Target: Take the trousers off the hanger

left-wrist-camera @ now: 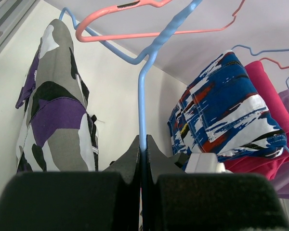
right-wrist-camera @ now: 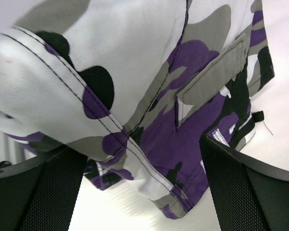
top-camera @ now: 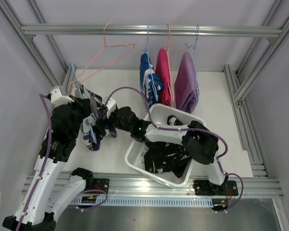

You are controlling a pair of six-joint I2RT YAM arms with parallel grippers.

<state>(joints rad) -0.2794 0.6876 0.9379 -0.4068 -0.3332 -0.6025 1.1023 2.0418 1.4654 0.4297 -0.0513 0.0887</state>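
Observation:
The purple-white camouflage trousers (top-camera: pixel 90 134) hang on a blue wire hanger (left-wrist-camera: pixel 142 91) at the left, off the rail. My left gripper (left-wrist-camera: pixel 143 147) is shut on that hanger's wire stem; in the top view the left gripper (top-camera: pixel 86 107) sits just above the cloth. My right gripper (right-wrist-camera: pixel 142 192) is open, with the lower hem of the camouflage trousers (right-wrist-camera: pixel 149 115) hanging between its fingers (right-wrist-camera: pixel 250 192). In the top view the right gripper (top-camera: pixel 106 128) is right beside the garment. The black flecked trousers (top-camera: pixel 166 161) lie in a white basket (top-camera: pixel 134 153).
The blue-white patterned (top-camera: pixel 149 79), bright pink (top-camera: pixel 164 76) and lilac (top-camera: pixel 187 83) trousers hang on hangers from the rail (top-camera: pixel 221 31). An empty pink hanger (top-camera: pixel 108 52) hangs left of them. The basket stands under my right arm. Frame posts flank both sides.

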